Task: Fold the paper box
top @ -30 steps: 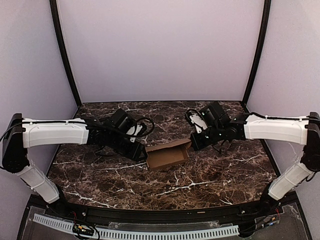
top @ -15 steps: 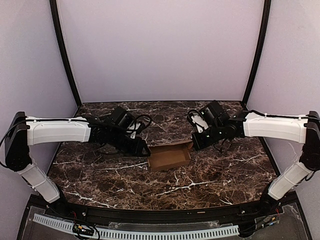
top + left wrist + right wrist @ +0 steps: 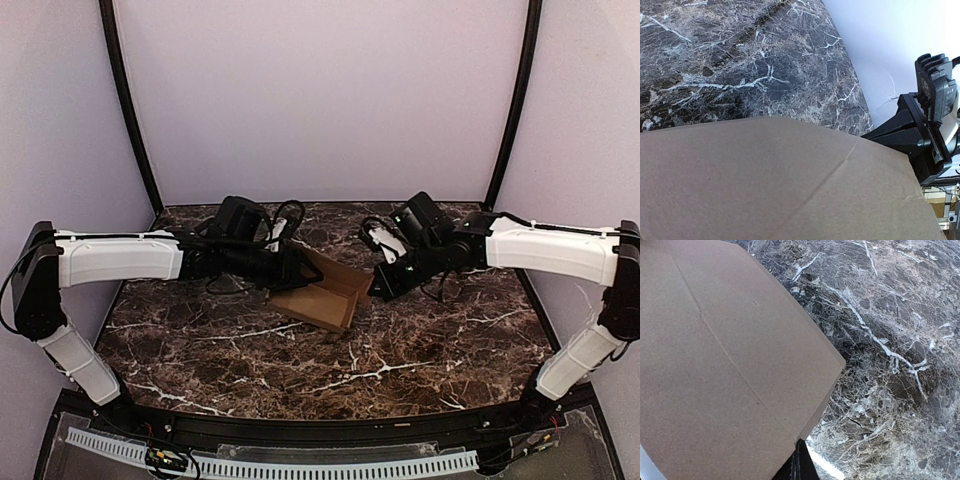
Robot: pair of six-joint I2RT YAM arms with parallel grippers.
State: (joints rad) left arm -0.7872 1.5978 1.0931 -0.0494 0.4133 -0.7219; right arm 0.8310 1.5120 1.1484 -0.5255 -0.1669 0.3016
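Observation:
The paper box [image 3: 322, 296] is a brown cardboard piece, partly folded, held tilted above the middle of the marble table between both arms. My left gripper [image 3: 288, 270] meets its left far end and is part closed on it. In the left wrist view the cardboard [image 3: 765, 180] fills the lower half and hides my own fingers. My right gripper [image 3: 377, 288] is shut, its tip at the box's right end. In the right wrist view the closed fingertips [image 3: 799, 462] touch the cardboard's [image 3: 715, 365] lower edge, with nothing between them.
The dark marble table [image 3: 400, 360] is enclosed by pale walls, with black posts at the back corners. The right arm's wrist [image 3: 927, 125] shows just past the cardboard in the left wrist view. Loose black cables [image 3: 285, 222] loop behind the left wrist.
The left gripper has moved back and up, swinging the box's left end with it. The box is now skewed and tipped. The right gripper has moved slightly left along the box's right end.

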